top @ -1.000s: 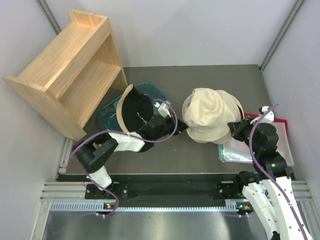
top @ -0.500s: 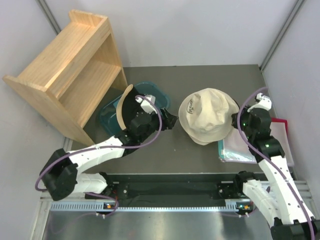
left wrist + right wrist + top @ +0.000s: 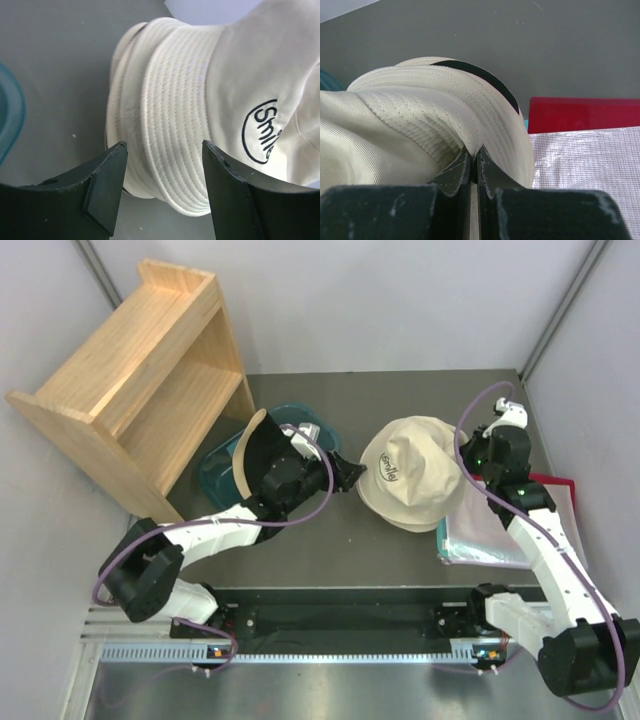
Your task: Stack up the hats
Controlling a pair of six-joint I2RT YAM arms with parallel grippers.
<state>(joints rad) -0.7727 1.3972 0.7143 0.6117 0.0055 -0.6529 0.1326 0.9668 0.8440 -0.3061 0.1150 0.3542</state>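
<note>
Wooden shelf (image 3: 140,380): tipped at an angle, 10 o'clock corner of the grey surface (image 3: 400,400)
Teal tub (image 3: 222,468): just beside the shelf's foot, 9 o'clock from centre
Dark hat (image 3: 262,452): in the tub, black lining up, beige brim edge standing at its 9 o'clock side
Left gripper (image 3: 350,472) (image 3: 162,165): fingers spread apart, nothing between them, tips just short of the cream brim at its 9 o'clock
Cream hats (image 3: 415,485) (image 3: 200,115) (image 3: 420,110): nested pile right of centre, "Smile" mark on the crown, black lining showing between brim layers
Right gripper (image 3: 472,472) (image 3: 474,160): fingers pinched closed on the brim at 3 o'clock
Silver pouch (image 3: 490,535) (image 3: 590,165): at 4 o'clock of the pile, over a red sheet (image 3: 580,112)
</note>
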